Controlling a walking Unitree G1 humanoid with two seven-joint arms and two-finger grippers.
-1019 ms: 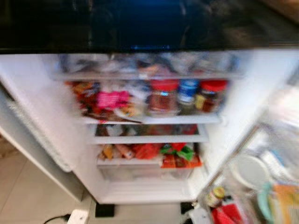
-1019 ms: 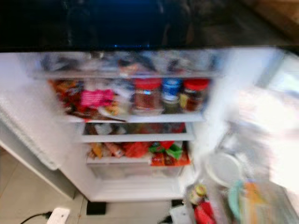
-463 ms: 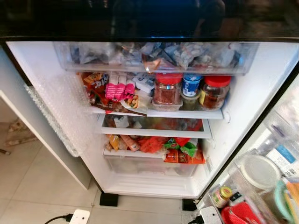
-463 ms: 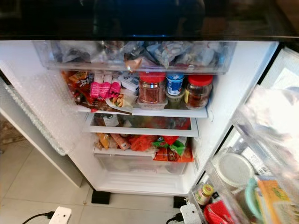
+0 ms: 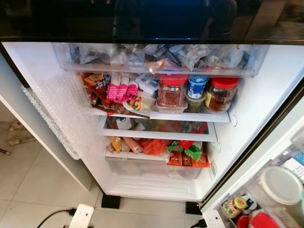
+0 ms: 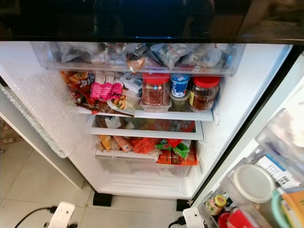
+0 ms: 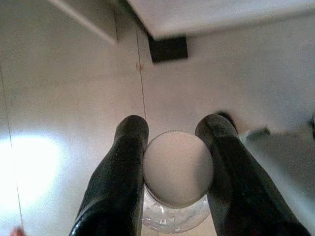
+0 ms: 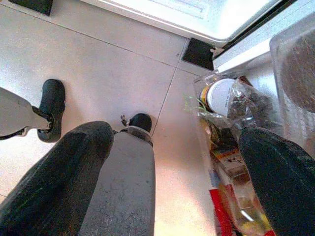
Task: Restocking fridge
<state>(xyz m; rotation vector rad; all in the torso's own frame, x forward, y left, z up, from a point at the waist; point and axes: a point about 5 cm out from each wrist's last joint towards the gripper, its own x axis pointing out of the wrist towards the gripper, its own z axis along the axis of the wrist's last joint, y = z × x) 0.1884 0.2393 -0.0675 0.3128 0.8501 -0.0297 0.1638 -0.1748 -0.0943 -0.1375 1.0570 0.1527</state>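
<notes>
The fridge (image 5: 247,118) stands open before me. Its top clear drawer (image 5: 156,57) holds bags. The shelf below carries two red-lidded jars (image 5: 172,90) (image 5: 221,92), a blue-lidded tub (image 5: 195,88) and pink packets (image 5: 118,91). Snack packets (image 5: 156,147) lie on the lower shelf, above a clear crisper drawer (image 5: 152,170). In the left wrist view my left gripper (image 7: 173,129) is shut on a clear bottle with a white cap (image 7: 178,167), held over the tiled floor. My right gripper (image 8: 174,133) is open, its fingers wide apart above the floor by the door bins.
The open door on the right has bins holding a white-lidded container (image 5: 282,183) and a small yellow-lidded jar (image 5: 235,205). A white panel (image 5: 42,137) juts out at the left. White parts of my arms and their cables show above the floor tiles.
The picture has sharpened from blurred and the whole view has shifted a little, so the camera moved. Nothing in the fridge has moved.
</notes>
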